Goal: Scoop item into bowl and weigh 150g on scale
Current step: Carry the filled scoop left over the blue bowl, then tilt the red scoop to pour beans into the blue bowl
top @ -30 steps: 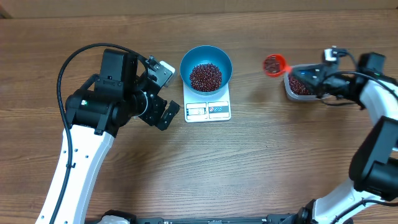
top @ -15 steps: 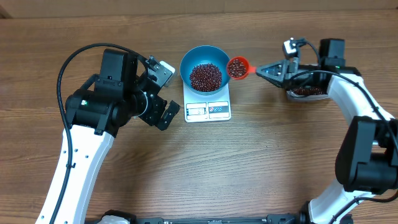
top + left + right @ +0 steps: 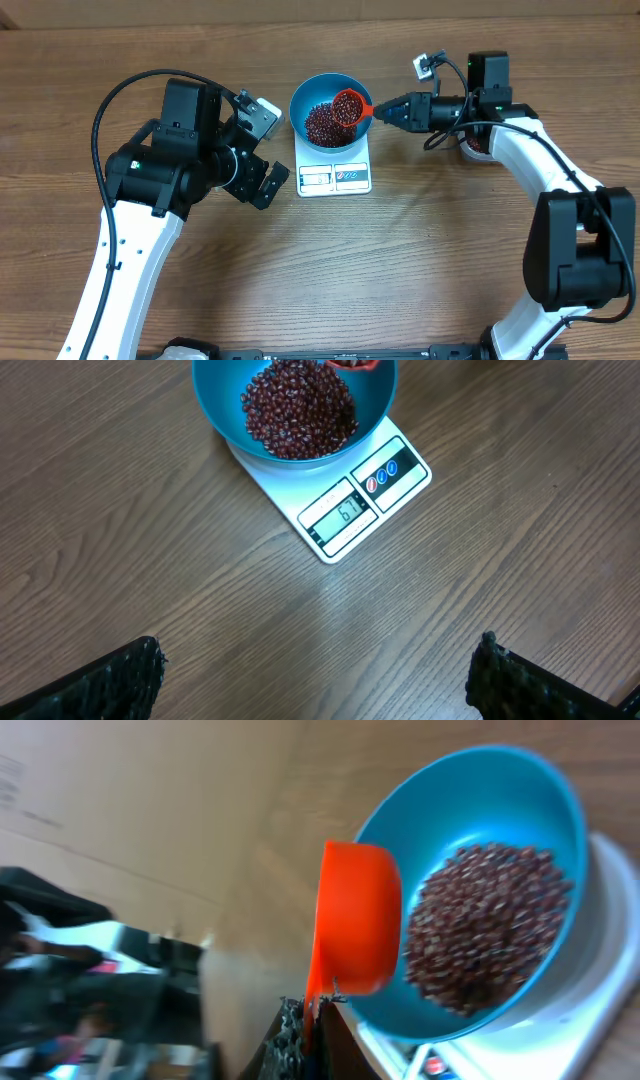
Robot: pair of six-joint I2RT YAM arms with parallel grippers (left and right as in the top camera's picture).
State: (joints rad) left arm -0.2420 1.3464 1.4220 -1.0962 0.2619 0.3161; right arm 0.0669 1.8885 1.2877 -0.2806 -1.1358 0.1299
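Right gripper (image 3: 388,108) clamped on scoop (image 3: 347,105) handle, scoop held about level over bowl's (image 3: 315,85) right side, still full of beans (image 3: 322,125). Bowl rests on scale (image 3: 333,178); left gripper (image 3: 315,660) splayed, empty, standing left, clear of weighing.

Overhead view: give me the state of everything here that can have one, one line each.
bowl, on the scale, partly filled with beans.
scale, switched on, display lit.
scoop, loaded with beans, held over the bowl.
right gripper, shut on the scoop handle.
left gripper, open, empty, beside the scale.
tub, mostly hidden by the right arm.
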